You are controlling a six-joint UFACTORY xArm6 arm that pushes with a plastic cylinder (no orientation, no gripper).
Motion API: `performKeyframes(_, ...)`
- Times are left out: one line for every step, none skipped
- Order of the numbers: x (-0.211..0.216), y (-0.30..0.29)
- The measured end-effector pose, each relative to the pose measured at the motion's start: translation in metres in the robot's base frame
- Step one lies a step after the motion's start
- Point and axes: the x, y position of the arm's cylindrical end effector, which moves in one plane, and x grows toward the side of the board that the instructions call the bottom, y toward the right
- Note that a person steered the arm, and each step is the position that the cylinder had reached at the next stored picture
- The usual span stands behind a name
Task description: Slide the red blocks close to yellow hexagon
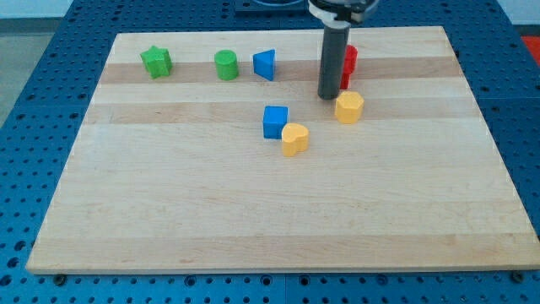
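A yellow hexagon [349, 107] lies on the wooden board right of centre, toward the view's top. Red blocks [349, 66] sit just above it, partly hidden behind my rod, so I cannot tell their shape or how many there are. My tip [328, 97] rests on the board just left of the yellow hexagon and at the lower left of the red blocks, close to both. A yellow heart-like block [294, 138] lies lower left of the hexagon.
A blue cube [275, 121] touches the yellow heart block's upper left. Along the view's top lie a blue triangular block [265, 64], a green cylinder [225, 64] and a green star-like block [156, 62]. The board [253, 219] sits on a blue perforated table.
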Motion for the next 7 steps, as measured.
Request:
performKeyframes(-0.033,-0.019)
performKeyframes(-0.059,-0.041)
performKeyframes(-0.118,-0.058)
performKeyframes(-0.147,-0.046)
performKeyframes(-0.146,-0.001)
performKeyframes(-0.133,0.013)
performKeyframes(-0.120,0.055)
